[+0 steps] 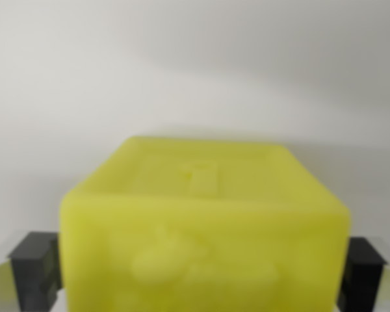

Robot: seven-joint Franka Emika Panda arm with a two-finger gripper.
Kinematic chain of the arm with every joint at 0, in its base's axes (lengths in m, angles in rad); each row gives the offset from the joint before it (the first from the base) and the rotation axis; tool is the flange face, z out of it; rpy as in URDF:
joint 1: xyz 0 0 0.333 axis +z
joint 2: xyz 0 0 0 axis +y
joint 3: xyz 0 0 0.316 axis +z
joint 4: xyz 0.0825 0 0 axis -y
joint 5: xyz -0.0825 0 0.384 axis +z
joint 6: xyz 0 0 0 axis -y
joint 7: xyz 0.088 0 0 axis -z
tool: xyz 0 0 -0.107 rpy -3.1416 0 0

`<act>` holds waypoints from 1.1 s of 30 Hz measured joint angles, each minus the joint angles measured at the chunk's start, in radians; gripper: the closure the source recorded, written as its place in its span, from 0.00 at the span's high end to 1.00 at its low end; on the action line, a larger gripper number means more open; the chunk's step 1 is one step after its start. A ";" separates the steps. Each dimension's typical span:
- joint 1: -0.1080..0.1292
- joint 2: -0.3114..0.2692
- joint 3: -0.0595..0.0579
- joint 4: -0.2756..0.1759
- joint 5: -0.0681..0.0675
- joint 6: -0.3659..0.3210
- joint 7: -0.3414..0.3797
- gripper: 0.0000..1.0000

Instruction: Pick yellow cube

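Between the fingers: the yellow cube (205, 234) fills the lower middle of the wrist view, blurred by closeness
Fingers: dark pads (36, 270) stand at the cube's two flanks, one on the wrist view's left, one on its right
Gripper (198, 273): jaws sit narrow against the cube's sides, apparently clamping it
Axis: cube squarely centred, no lean
Background: plain pale surface (195, 65)

yellow cube (205, 227); blk fingers (34, 268)
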 joint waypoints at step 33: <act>0.000 -0.125 0.000 -0.036 -0.002 -0.089 0.000 0.00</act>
